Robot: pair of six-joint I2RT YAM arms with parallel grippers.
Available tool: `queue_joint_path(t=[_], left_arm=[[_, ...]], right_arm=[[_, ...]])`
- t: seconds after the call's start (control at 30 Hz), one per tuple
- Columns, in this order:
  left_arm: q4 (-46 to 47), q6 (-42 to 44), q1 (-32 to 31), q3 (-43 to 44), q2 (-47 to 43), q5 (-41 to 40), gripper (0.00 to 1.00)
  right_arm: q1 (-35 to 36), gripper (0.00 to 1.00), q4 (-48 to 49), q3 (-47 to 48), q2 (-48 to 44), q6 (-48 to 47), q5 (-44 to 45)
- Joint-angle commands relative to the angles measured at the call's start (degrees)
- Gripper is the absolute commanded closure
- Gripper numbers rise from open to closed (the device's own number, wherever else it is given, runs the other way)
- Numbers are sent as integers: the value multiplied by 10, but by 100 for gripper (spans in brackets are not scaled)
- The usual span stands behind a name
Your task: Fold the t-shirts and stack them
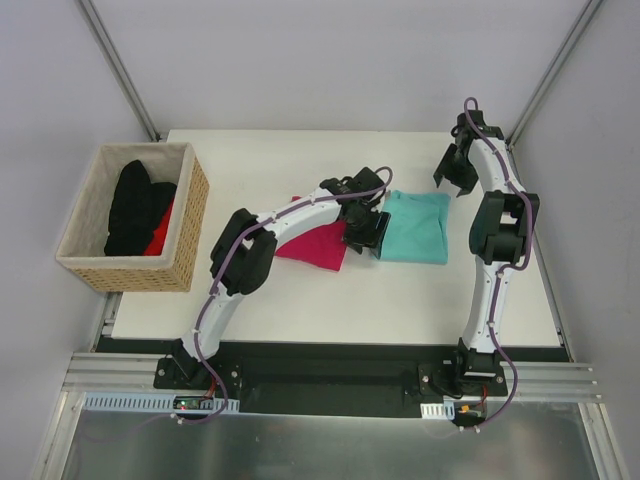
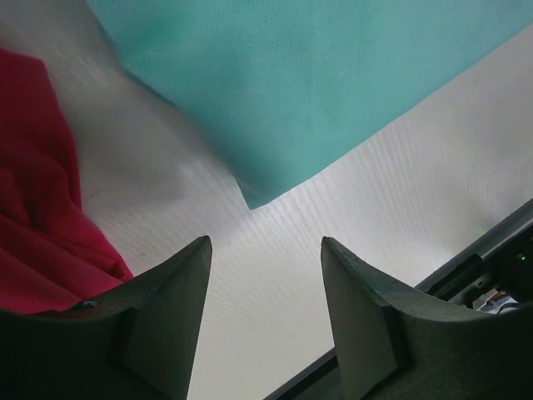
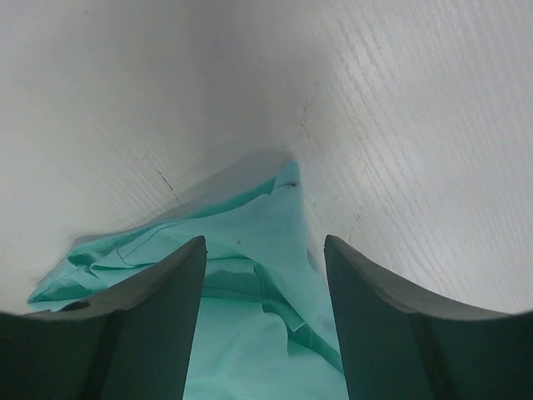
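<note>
Left fingers stand apart with nothing between them, low over a bare strip of the white surface that lies between the two shirts. The pink shirt lies folded near the middle of the surface, partly under the left arm, with its edge just left of these fingers. The teal shirt lies folded flat to the right of it, one corner pointing towards the gap between the fingers. The right fingers are also apart and hold nothing, hanging over the teal shirt's rumpled far right edge. A woven basket at the far left holds a black garment and something red.
</note>
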Motion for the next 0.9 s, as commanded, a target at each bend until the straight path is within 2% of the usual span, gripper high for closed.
queue_joint_path(t=[0.0, 0.87], left_arm=[[-17, 14, -5, 47, 20, 19, 45], [-24, 21, -4, 89, 63, 44, 44]], right_arm=[[2, 38, 3, -13, -17, 8, -13], [2, 38, 4, -10, -26, 6, -9]])
